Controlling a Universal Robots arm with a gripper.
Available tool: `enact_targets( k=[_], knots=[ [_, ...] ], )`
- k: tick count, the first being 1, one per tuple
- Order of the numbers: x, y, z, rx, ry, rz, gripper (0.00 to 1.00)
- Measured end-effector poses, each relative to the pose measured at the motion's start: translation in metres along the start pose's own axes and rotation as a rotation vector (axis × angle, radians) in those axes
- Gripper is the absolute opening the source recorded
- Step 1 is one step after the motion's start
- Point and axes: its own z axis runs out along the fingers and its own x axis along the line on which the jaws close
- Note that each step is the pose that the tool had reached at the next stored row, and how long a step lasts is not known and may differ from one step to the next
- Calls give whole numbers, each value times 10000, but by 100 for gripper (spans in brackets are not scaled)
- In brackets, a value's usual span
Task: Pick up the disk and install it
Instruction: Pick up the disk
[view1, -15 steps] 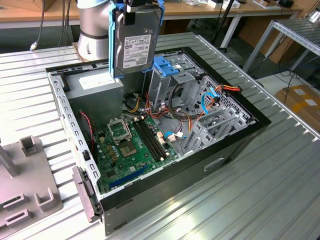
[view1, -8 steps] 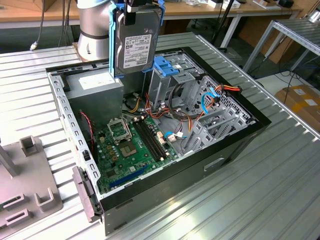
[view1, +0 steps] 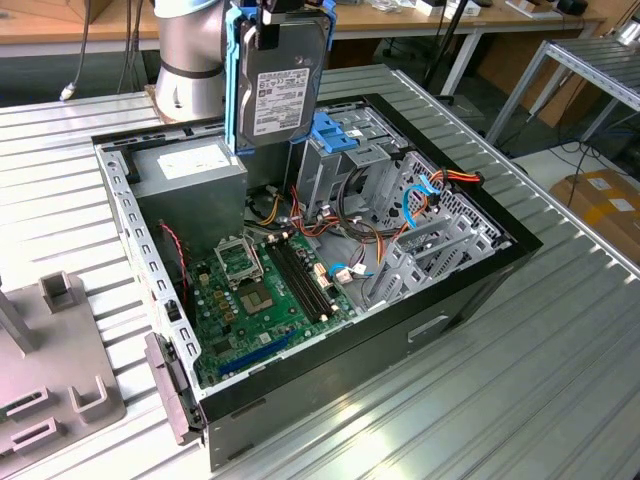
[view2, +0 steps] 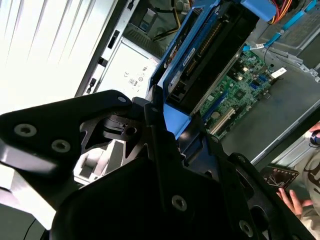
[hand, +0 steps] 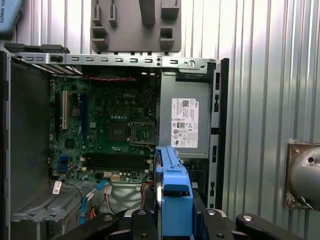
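The disk (view1: 280, 85), a grey metal drive with a white label in a bright blue bracket, hangs upright above the back of the open computer case (view1: 480, 290). My gripper (view1: 268, 28) is shut on its top edge. In the second wrist view the disk (view2: 210, 55) appears edge-on, running away from the black gripper (view2: 167, 125) toward the motherboard. In the first wrist view the blue bracket (hand: 172, 195) stands between the gripper's black fingers (hand: 137, 225), over the case interior. The blue-topped drive cage (view1: 345, 140) lies just to the exterior view's right of the held disk.
Inside the case are the green motherboard (view1: 260, 290), the grey power supply (view1: 190, 170), loose cables (view1: 350, 240) and metal bays (view1: 430, 230). A grey fixture block (view1: 50, 380) sits on the ribbed table at the exterior view's left. A person's hand (view2: 295, 200) is beside the case.
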Motion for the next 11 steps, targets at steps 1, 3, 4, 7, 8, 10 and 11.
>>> enact_targets(
  k=[1,3,4,7,8,10,11],
  knots=[
    [1,-16,0,0,-1,0,37],
    [2,-51,1,0,0,0,37],
    [2,-67,2,0,0,-1,37],
    [3,-107,3,0,0,0,37],
    [3,-116,3,0,0,0,37],
    [4,-141,3,0,-1,0,37],
    [4,-152,3,0,0,0,37]
  ],
)
